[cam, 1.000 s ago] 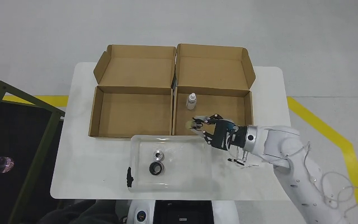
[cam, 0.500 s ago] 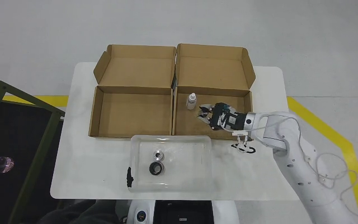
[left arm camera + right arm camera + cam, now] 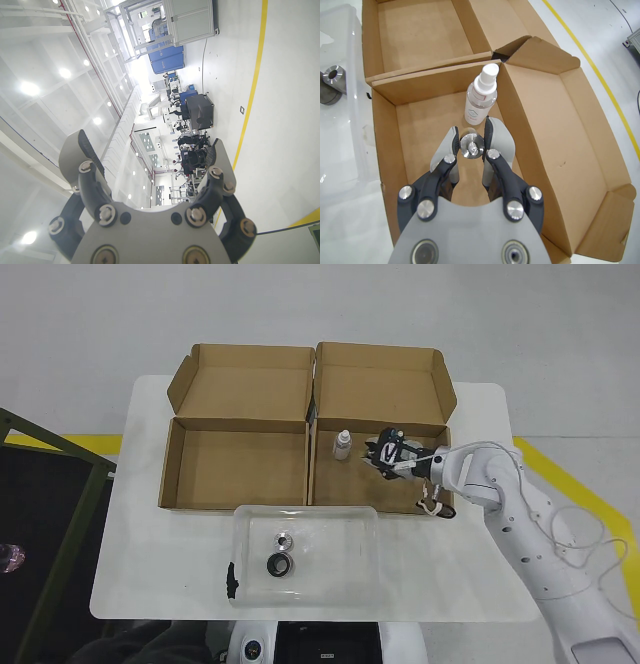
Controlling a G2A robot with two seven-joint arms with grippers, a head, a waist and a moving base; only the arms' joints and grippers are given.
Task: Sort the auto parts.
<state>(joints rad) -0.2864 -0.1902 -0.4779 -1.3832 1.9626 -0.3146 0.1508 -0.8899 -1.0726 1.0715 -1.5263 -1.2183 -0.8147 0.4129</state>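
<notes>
Placement is in hand: a metal part (image 3: pixel 472 148) is pinched by the right gripper (image 3: pixel 385 452) over the right-hand box (image 3: pixel 400 492), right of centre in the top view, just beside the spray bottle (image 3: pixel 342 445). Lowering and release onto bare box floor are judged to be called for next. The part is seen as a short bright steel cylinder with a central stub. The left gripper (image 3: pixel 148 140) is held spread, empty.

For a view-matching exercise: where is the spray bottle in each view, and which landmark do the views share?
Top view: spray bottle stands in the right cardboard box, near the left box.
Right wrist view: just beyond the metal part held by the right gripper.
Left wrist view: faces out into the hall.
Shared landmark: the double wall between the boxes.
</notes>
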